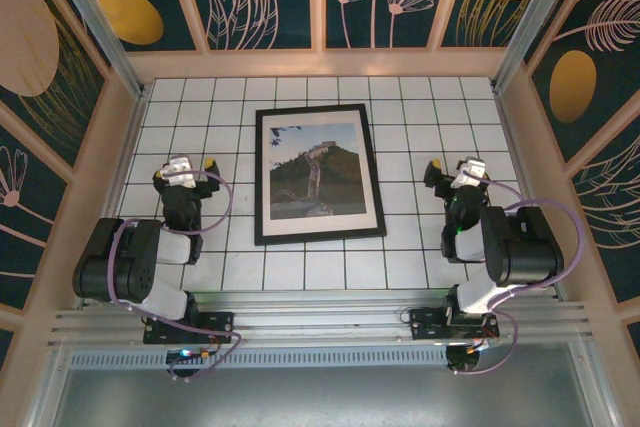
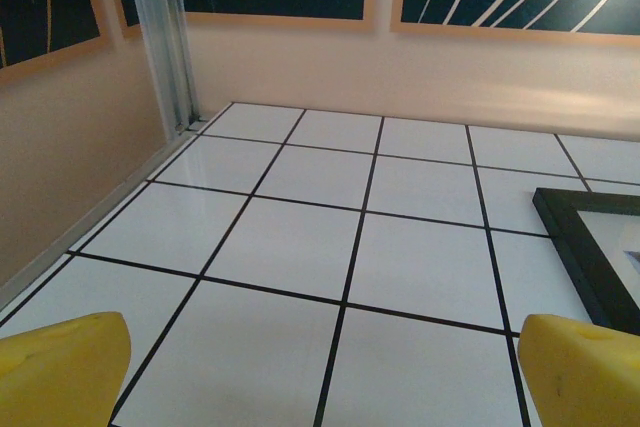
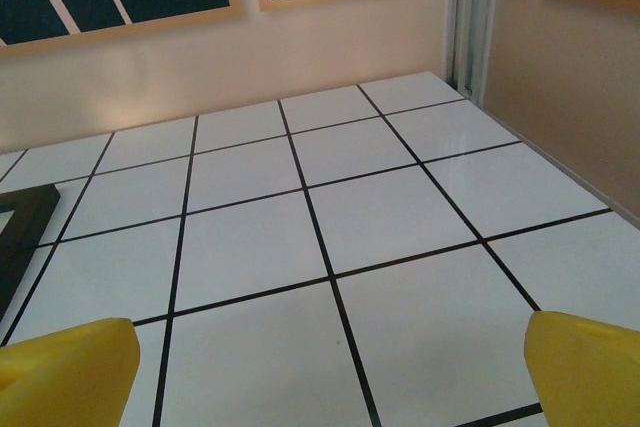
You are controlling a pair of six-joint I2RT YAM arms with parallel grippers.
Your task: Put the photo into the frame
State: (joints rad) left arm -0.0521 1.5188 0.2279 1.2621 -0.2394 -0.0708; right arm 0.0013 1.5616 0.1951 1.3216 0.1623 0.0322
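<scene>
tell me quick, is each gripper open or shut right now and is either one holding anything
left gripper: open, holding nothing
right gripper: open, holding nothing

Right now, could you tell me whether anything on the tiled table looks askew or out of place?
Only slightly: the thin black rectangular picture frame around the hill-landscape photo print sits a little rotated against the white tile grid. Nothing looks damaged.
</scene>
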